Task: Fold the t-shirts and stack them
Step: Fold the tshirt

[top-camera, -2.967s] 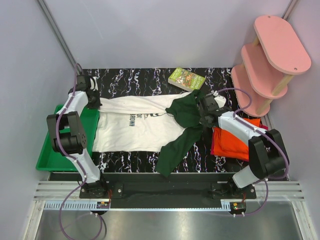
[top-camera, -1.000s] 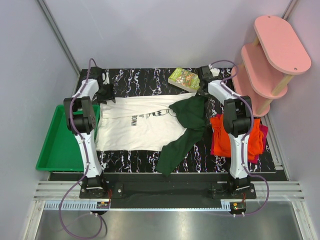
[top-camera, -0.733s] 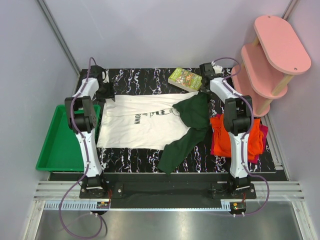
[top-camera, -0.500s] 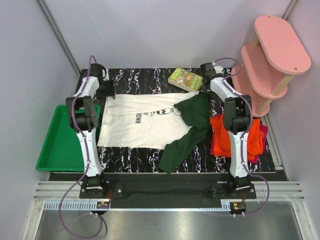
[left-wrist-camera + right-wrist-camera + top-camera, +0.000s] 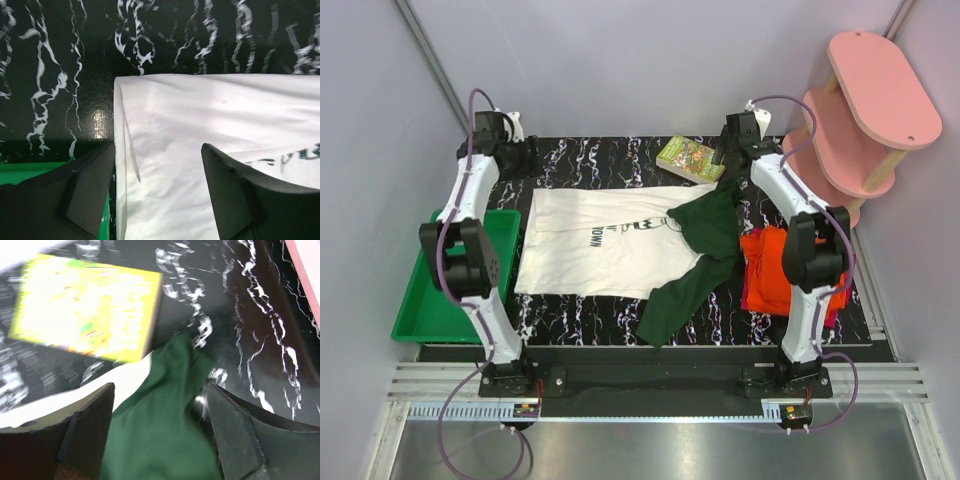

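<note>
The cream-white t-shirt (image 5: 605,245) lies partly folded on the black marbled table, print side up. Its dark green sleeves (image 5: 708,222) are bunched at the right, one trailing toward the front. My left gripper (image 5: 516,156) hovers open above the shirt's back left corner (image 5: 150,100), nothing between its fingers (image 5: 89,192). Above the green sleeve tip (image 5: 165,405), my right gripper (image 5: 724,156) is also open and holds nothing. The orange t-shirt (image 5: 776,262) lies folded at the right, on a magenta-red one (image 5: 748,292).
A small green book (image 5: 692,158) lies at the back, just beside the sleeve, and shows in the right wrist view (image 5: 87,315). A green tray (image 5: 420,300) sits off the table's left edge. A pink tiered shelf (image 5: 860,110) stands at the back right.
The right gripper has opened and let go of the green sleeve. Both grippers have lifted off the shirt's back corners, and the shirt now lies flat.
</note>
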{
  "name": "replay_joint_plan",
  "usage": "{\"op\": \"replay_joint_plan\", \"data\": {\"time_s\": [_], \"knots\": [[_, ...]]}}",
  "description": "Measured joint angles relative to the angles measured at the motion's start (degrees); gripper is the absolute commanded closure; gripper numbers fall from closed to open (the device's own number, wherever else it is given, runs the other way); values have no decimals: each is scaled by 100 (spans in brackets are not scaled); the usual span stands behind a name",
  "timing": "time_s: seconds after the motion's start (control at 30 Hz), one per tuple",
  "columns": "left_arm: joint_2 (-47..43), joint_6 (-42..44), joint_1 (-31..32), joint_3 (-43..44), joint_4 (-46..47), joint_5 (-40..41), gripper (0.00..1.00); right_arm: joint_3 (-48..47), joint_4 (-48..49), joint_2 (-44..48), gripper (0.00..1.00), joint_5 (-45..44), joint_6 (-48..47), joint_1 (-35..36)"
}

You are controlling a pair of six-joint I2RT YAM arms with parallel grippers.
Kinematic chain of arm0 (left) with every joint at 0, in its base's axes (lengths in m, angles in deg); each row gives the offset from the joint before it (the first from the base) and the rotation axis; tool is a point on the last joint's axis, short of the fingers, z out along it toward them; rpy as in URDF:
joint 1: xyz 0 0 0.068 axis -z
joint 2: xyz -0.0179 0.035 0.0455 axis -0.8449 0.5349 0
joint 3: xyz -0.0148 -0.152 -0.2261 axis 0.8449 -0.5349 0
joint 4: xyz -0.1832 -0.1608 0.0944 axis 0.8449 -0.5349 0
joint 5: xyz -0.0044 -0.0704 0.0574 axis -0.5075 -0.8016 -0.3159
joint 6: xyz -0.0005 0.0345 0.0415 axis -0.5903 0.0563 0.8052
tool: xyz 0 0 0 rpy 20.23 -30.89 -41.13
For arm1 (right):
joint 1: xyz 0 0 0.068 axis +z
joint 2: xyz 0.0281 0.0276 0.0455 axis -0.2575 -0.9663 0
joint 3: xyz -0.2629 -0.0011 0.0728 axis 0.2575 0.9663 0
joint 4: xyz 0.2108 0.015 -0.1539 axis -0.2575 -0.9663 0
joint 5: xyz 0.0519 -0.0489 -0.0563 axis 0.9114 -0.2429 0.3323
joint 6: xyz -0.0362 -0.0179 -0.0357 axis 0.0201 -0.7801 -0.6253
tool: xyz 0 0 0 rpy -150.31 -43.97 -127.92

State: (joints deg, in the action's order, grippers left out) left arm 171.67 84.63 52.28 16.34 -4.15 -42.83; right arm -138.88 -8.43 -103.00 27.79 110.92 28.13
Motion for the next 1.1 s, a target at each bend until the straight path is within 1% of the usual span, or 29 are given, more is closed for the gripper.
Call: {"op": "replay_joint_plan", "data": {"time_s": [0.03, 0.13, 0.23, 0.33, 0.4, 0.47, 0.6, 0.67, 0.77, 0.83, 0.93, 1.1], "knots": [[-273, 11, 7, -151, 66, -55, 30, 170, 37, 295, 22, 39, 9, 74], [-927, 33, 24, -732, 214, -227, 31, 772, 162, 1161, 23, 74, 63, 334], [-1281, 63, 35, -1513, 264, -372, 31, 1563, 251, 1878, 23, -9, 131, 981], [-1517, 173, 55, -2435, 151, -420, 31, 2439, 225, 2354, 23, -111, 315, 1602], [-1751, 282, 55, -2881, -2, -402, 31, 3080, 72, 2629, 23, -203, 533, 2002], [-2094, 385, 55, -3171, -92, -367, 31, 3506, -107, 2828, 24, -284, 785, 2234], [-3071, 610, 55, -3582, -63, -310, 30, 4269, -527, 3453, 27, -551, 1379, 2695], [-3615, 715, 55, -3779, -61, -275, 30, 4542, -713, 3838, 30, -645, 1711, 2938], [-4039, 780, 55, -4030, -31, -271, 30, 4841, -925, 4319, 35, -739, 2135, 3195], [-4155, 787, 55, -4221, -37, -273, 31, 5077, -1108, 4594, 41, -822, 2459, 3418], [-4142, 785, 55, -4413, -76, -275, 31, 5357, -1327, 4778, 44, -868, 2813, 3718], [-4140, 796, 55, -4485, -105, -273, 32, 5648, -1696, 4819, 43, -925, 3386, 4529]]}}
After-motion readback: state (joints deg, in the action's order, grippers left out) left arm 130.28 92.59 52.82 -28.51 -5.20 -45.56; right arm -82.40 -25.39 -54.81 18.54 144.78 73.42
